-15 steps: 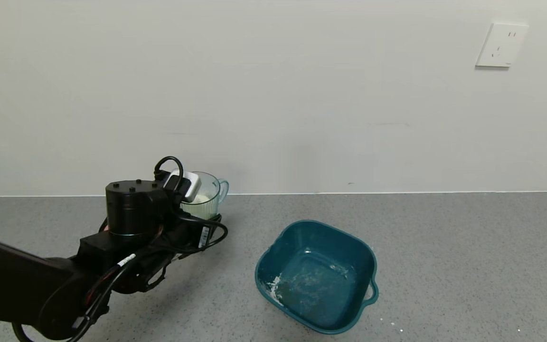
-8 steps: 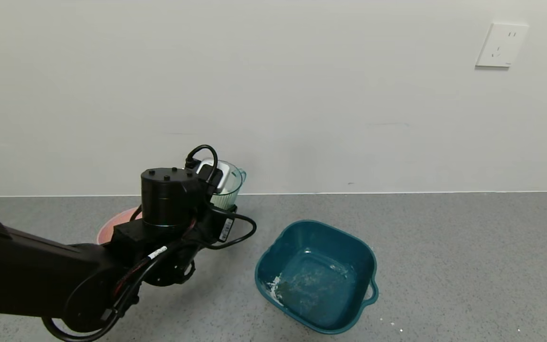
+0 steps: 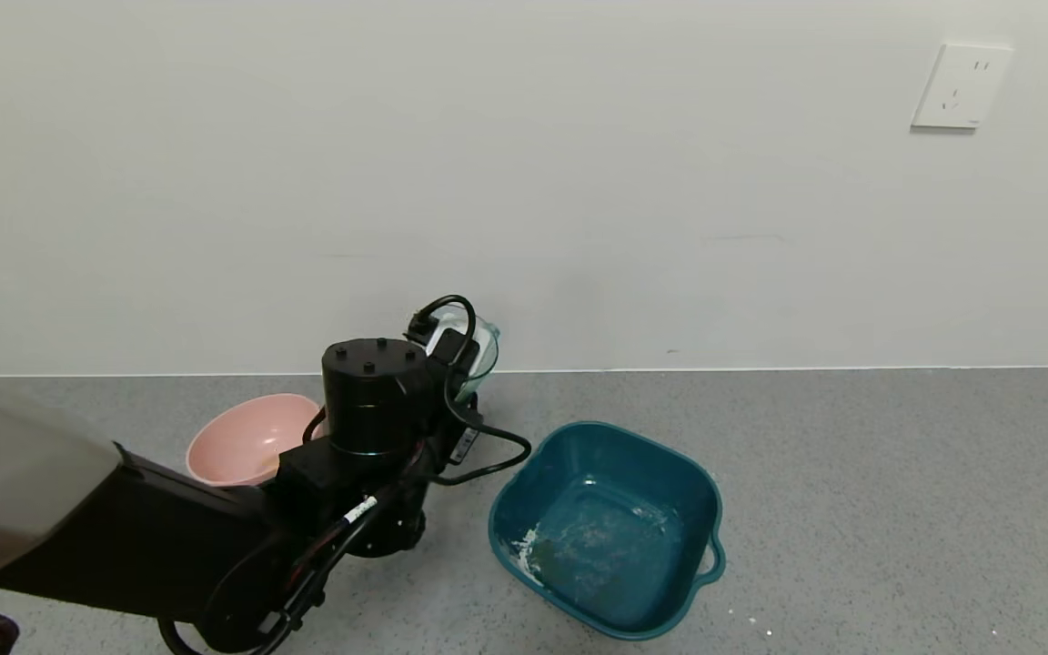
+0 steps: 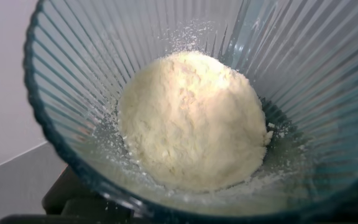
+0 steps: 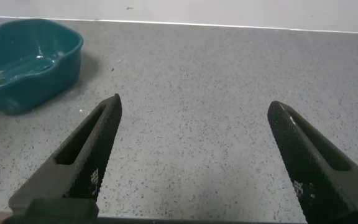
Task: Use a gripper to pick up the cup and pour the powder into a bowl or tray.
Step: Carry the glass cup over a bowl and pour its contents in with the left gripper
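Observation:
My left gripper [image 3: 462,362] is shut on the clear ribbed cup [image 3: 484,349] and holds it above the grey counter, just left of the far-left corner of the dark teal basin [image 3: 704,509]. Most of the cup is hidden behind the wrist and cables. In the left wrist view the cup [image 4: 303,68] fills the picture, with a heap of cream powder [image 4: 191,121] lying in it. The basin holds a thin smear of white powder on its floor. My right gripper [image 5: 194,104] is open and empty over bare counter, with the basin [image 5: 27,62] farther off.
A round pink bowl [image 3: 246,441] stands on the counter left of my left wrist. A white wall with a socket [image 3: 961,86] runs behind the counter. A few white specks lie on the counter near the basin's front right.
My left arm has carried the cup to the right, toward the teal basin, and a little higher. The pink bowl has come into view behind it.

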{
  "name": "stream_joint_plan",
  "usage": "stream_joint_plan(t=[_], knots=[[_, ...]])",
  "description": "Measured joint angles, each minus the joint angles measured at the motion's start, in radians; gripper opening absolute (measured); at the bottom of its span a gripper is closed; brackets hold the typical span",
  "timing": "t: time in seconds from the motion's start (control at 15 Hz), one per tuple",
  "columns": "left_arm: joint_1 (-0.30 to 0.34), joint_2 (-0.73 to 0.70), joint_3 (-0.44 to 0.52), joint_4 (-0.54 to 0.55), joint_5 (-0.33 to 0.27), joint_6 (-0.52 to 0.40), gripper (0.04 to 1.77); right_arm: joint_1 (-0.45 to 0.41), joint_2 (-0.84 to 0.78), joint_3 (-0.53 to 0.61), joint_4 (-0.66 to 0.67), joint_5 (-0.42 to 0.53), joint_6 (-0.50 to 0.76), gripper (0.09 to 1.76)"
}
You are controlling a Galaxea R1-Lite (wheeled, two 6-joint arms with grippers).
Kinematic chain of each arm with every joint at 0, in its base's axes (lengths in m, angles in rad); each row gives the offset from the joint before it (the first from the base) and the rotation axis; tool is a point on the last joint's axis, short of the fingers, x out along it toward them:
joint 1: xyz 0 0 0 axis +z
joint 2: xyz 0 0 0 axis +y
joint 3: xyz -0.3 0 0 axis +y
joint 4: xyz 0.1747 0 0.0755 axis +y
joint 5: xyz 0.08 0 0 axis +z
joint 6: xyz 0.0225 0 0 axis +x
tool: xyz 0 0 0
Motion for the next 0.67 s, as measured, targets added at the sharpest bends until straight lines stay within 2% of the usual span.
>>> stream_joint_plan(t=[0.2,0.4,0.67], knots=[[-0.024,0.036,0.026,-0.114,0.029,0.087,1.28,0.0,0.0,0.0,0.0,0.0,0.0,1.71],[-0.063,0.055,0.041,-0.125,0.065,0.151,1.28,0.0,0.0,0.0,0.0,0.0,0.0,1.71],[-0.103,0.062,0.072,-0.124,0.071,0.254,1.28,0.0,0.0,0.0,0.0,0.0,0.0,1.71]])
